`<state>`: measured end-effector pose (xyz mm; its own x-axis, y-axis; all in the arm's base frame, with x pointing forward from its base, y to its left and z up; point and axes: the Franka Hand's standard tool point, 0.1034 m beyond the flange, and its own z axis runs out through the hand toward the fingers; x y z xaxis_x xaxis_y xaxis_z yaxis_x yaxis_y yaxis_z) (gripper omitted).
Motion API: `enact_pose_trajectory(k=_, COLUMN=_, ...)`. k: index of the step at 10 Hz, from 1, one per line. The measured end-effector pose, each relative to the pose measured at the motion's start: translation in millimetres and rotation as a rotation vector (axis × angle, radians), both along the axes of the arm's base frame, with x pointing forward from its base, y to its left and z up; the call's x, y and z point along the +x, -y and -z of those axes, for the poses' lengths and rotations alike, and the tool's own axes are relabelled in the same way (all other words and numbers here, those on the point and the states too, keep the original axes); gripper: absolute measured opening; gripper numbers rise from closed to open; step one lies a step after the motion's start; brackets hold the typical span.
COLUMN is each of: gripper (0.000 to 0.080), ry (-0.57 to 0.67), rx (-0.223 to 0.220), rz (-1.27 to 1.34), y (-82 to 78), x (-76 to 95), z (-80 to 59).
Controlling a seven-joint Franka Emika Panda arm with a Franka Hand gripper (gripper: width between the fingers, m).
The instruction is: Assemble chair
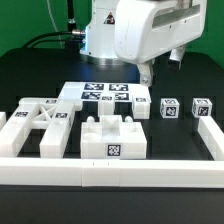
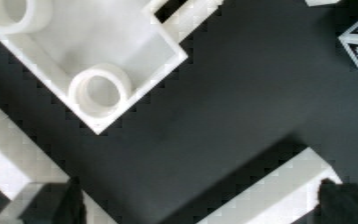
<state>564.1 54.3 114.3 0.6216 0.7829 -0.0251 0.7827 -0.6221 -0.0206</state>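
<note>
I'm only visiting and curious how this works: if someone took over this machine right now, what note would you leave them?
Gripper: open, holding nothing, hanging above the table beside the marker board.
Parts: X-braced panel lies at the exterior view's left, slab front centre, tagged cubes at the right. All sit loose inside the border rails.
Done: nothing appears joined.
Left: pick up a first part, then the whole chair assembly.

I find bare counter (image 1: pixel 175 140) near the front edge, between the middle chair piece (image 1: pixel 113 140) and the border rail (image 1: pixel 212 140) on the exterior view's right. Two small cubes stand behind it; the X-braced panel (image 1: pixel 40 125) blocks the exterior view's left.
</note>
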Motion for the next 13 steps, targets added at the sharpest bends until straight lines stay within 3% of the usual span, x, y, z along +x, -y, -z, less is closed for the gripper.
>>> enact_pose_trajectory(k=5, gripper=0.0650, ry=-0.001, rx=0.000, rz=0.000, y=0.0, x=-0.2, z=0.4)
enact_pose_trajectory(k=6, gripper=0.0650, ry=0.001, rx=0.002, rz=-0.017, y=3.7, x=0.6, z=4.5)
enact_pose_trajectory(k=10, gripper=0.0650, ry=-0.019, rx=0.017, rz=-0.125, y=42.6, x=11.6, z=46.5)
enact_pose_trajectory(k=13, gripper=0.0650, ry=-0.012, rx=0.020, rz=-0.132, y=48.4, x=18.8, z=49.5)
